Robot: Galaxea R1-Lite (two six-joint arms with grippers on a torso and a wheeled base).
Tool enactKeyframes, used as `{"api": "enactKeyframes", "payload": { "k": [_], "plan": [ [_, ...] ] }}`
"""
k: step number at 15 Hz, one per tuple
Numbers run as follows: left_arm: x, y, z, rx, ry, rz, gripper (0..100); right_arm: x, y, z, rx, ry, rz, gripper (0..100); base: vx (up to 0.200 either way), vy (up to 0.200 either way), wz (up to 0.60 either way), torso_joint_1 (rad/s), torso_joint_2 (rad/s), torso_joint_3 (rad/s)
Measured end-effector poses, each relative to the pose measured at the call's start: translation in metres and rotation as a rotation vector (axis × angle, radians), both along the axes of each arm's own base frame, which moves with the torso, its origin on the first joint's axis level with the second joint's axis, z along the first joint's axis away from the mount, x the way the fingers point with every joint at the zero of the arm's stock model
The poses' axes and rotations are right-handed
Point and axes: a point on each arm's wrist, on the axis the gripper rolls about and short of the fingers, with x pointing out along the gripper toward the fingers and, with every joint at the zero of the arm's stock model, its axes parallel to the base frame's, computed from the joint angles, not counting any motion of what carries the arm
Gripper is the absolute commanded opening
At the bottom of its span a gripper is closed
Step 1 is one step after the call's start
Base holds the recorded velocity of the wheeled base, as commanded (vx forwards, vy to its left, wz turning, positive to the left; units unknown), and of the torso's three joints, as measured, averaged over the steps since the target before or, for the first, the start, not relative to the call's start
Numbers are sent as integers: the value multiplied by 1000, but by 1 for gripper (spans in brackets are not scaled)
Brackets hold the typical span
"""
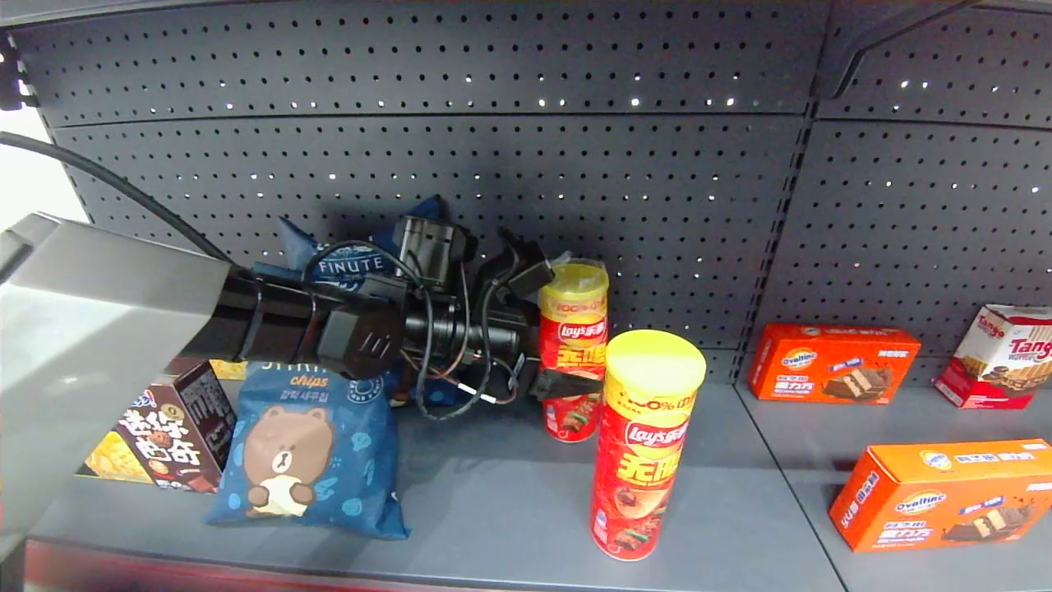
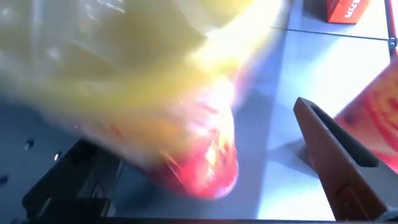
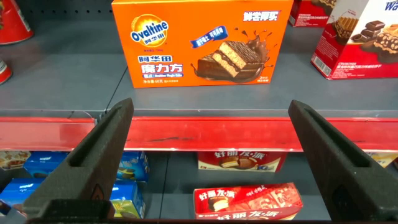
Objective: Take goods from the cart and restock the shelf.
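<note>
The left gripper (image 1: pixel 559 329) had its jaws spread around the upright rear chip can (image 1: pixel 574 345), one finger clear of it, with the front can (image 1: pixel 649 444) near.

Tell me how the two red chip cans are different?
The front can stands free at the front of the shelf; the back can stands by the pegboard wall. The left end effector sits around the back can; nothing touches the front can. Both are upright, red, yellow-lidded.
</note>
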Motion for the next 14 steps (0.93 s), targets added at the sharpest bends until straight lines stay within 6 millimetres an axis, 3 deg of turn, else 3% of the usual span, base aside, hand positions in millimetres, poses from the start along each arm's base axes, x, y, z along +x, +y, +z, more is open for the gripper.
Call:
{"api": "enactKeyframes", "payload": {
  "k": [9, 14],
  "plan": [
    [-31, 21, 33, 71, -110, 182, 100, 0, 0, 0, 0, 0, 0, 100, 0, 0, 0, 0, 0, 0],
    [-45, 32, 41, 132, -167, 289, 100, 0, 0, 0, 0, 0, 1, 100, 0, 0, 0, 0, 0, 0]
  ]
}}
